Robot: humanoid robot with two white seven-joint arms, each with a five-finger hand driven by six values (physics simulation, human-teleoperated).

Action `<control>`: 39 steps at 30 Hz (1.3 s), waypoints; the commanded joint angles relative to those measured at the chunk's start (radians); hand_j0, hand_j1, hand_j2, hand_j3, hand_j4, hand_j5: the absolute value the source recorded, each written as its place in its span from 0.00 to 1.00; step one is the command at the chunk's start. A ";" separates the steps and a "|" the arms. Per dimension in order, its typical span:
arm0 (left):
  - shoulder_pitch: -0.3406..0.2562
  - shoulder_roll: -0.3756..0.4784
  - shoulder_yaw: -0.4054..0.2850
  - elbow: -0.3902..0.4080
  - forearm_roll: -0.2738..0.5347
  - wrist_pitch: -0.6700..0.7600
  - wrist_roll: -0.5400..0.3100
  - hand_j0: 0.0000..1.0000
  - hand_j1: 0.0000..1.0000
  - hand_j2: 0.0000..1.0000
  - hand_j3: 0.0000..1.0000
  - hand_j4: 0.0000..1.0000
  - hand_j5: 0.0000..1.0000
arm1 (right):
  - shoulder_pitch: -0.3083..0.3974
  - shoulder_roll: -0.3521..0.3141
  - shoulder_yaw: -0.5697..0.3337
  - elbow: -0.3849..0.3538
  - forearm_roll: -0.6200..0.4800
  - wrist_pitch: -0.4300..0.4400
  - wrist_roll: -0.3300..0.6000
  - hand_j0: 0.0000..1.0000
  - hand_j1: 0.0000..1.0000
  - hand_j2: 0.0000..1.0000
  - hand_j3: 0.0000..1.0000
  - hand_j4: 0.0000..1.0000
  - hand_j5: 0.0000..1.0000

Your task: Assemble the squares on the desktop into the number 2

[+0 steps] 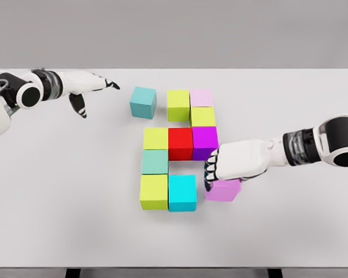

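At four o'clock of the nearly finished figure, the right hand (229, 165) grips the pink cube (224, 190), while the teal cube (143, 102) at eleven o'clock waits.

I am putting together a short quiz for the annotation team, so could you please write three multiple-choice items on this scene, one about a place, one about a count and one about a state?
1. Where is the teal cube that stands apart from the figure?
A. left of the top row
B. below the bottom row
C. at the table's right edge

2. How many red cubes are on the table?
A. none
B. one
C. three

3. What is the right hand doing?
A. resting spread, off the table
B. pressing the red cube
C. gripping the light purple cube

Answers:
1 A, a gap parts it from the yellow-green cube.
2 B, only the red cube at the centre.
3 C, its fingers curl over that cube's top.
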 commanded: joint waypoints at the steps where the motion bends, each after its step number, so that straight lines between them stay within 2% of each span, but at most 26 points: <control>1: 0.000 -0.043 -0.004 0.040 -0.036 -0.012 0.001 1.00 1.00 1.00 1.00 1.00 1.00 | 0.000 0.005 0.007 0.000 -0.006 0.002 0.000 0.63 0.63 0.63 0.63 0.63 0.63; 6: 0.000 -0.041 -0.016 0.029 -0.036 -0.029 0.003 1.00 1.00 1.00 1.00 1.00 1.00 | 0.000 0.014 0.008 0.000 -0.010 0.002 0.000 0.63 0.63 0.63 0.63 0.63 0.63; 9: -0.002 -0.018 -0.016 -0.021 -0.036 -0.064 0.003 1.00 1.00 1.00 1.00 1.00 1.00 | -0.002 0.015 0.008 0.000 -0.010 0.002 0.000 0.63 0.63 0.63 0.63 0.63 0.63; 15: 0.006 -0.020 -0.026 -0.037 -0.034 -0.110 0.001 1.00 1.00 1.00 1.00 1.00 1.00 | -0.002 0.022 0.016 0.000 -0.010 0.002 0.000 0.63 0.63 0.63 0.63 0.63 0.63; 39: 0.006 -0.034 -0.026 -0.040 -0.034 -0.109 0.001 1.00 1.00 1.00 1.00 1.00 1.00 | -0.006 0.022 0.025 -0.002 -0.020 0.002 0.000 0.64 0.64 0.64 0.64 0.64 0.64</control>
